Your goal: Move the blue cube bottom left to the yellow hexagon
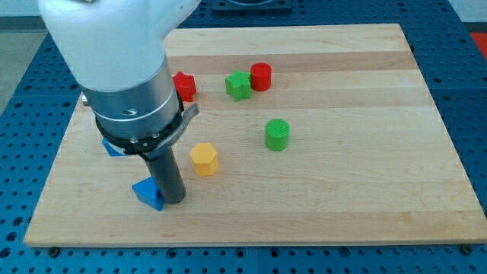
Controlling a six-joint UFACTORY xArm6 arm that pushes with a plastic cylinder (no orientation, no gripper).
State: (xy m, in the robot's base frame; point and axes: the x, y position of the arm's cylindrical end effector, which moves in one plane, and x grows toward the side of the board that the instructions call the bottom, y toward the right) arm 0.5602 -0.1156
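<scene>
The yellow hexagon [204, 159] lies on the wooden board [342, 198], left of centre. My tip [173, 201] rests on the board below and left of the hexagon. A blue block [148, 192] with a pointed, wedge-like look sits right against the tip's left side. A second blue block [112, 148] shows further up at the view's left, mostly hidden behind the arm's body, so its shape cannot be made out.
A red block [185, 85], a green star [238, 84] and a red cylinder [261, 76] lie in a row near the view's top. A green cylinder [277, 134] lies right of the hexagon. The board's bottom edge is close to the tip.
</scene>
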